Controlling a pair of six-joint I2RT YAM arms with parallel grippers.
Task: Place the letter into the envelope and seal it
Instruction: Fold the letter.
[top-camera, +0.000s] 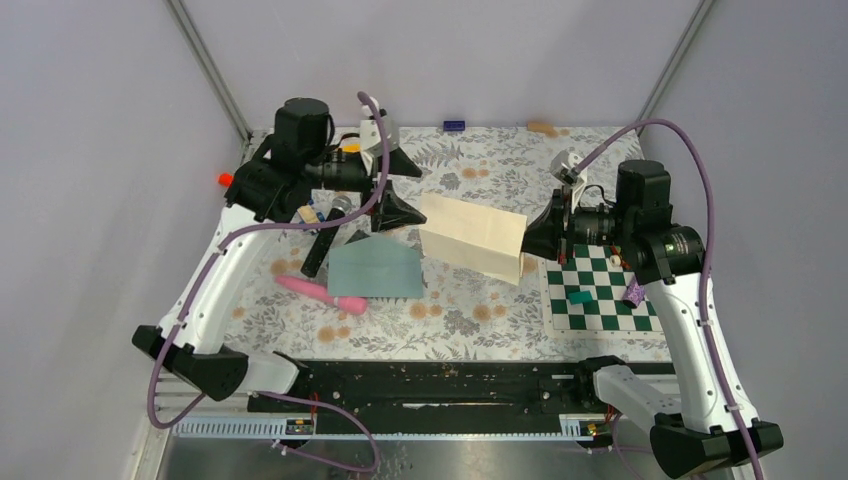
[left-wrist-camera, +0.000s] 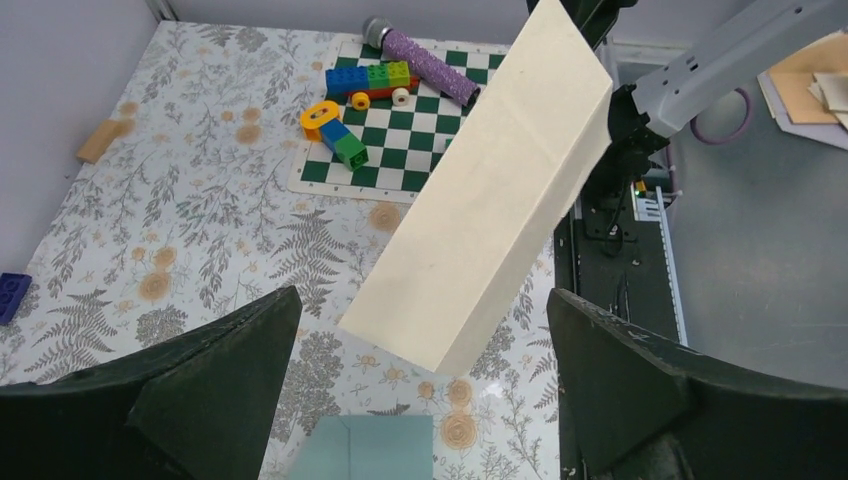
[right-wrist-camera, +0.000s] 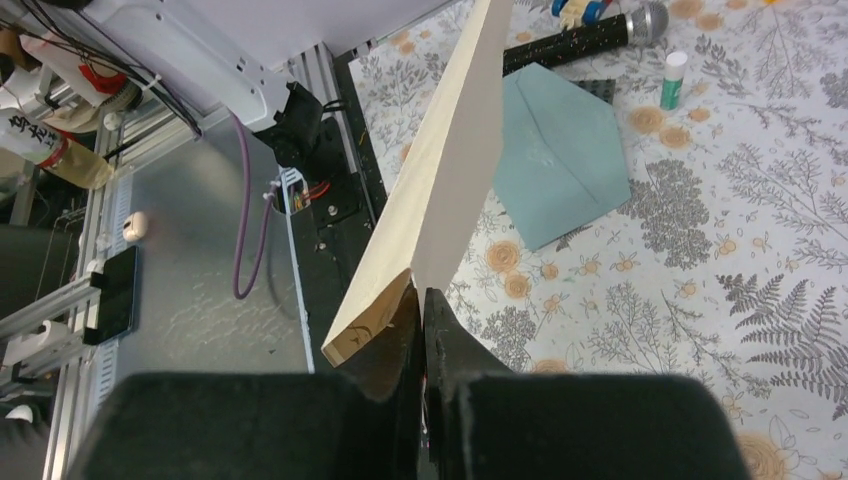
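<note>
Floral-print worktop cover (top-camera: 470, 320). Green-and-white chequered mat (top-camera: 600, 300) at 4 o'clock. On the mat: a row of coloured plastic bricks (left-wrist-camera: 370, 78), a yellow plastic ring (left-wrist-camera: 320, 118) and a purple glitter microphone (left-wrist-camera: 425, 65). Pink rod-shaped plastic toy (top-camera: 322, 294) at 8 o'clock. Small blue brick (top-camera: 454, 124) at 12 o'clock and tan wooden block (top-camera: 543, 128) at 1 o'clock, both at the back edge. Black microphone (right-wrist-camera: 590, 40) at 10 o'clock, white-and-green glue stick (right-wrist-camera: 674, 80) near it.

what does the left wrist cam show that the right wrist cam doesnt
Only the left wrist view: the chessboard mat with toy bricks and a purple glittery stick, and the left hand wide open.
Only the right wrist view: the right hand shut on the letter at its edge, a glue stick, a black microphone, and the pointed flap of the envelope.
Both: the cream letter held in the air, part of the teal envelope, and the floral cloth.
</note>
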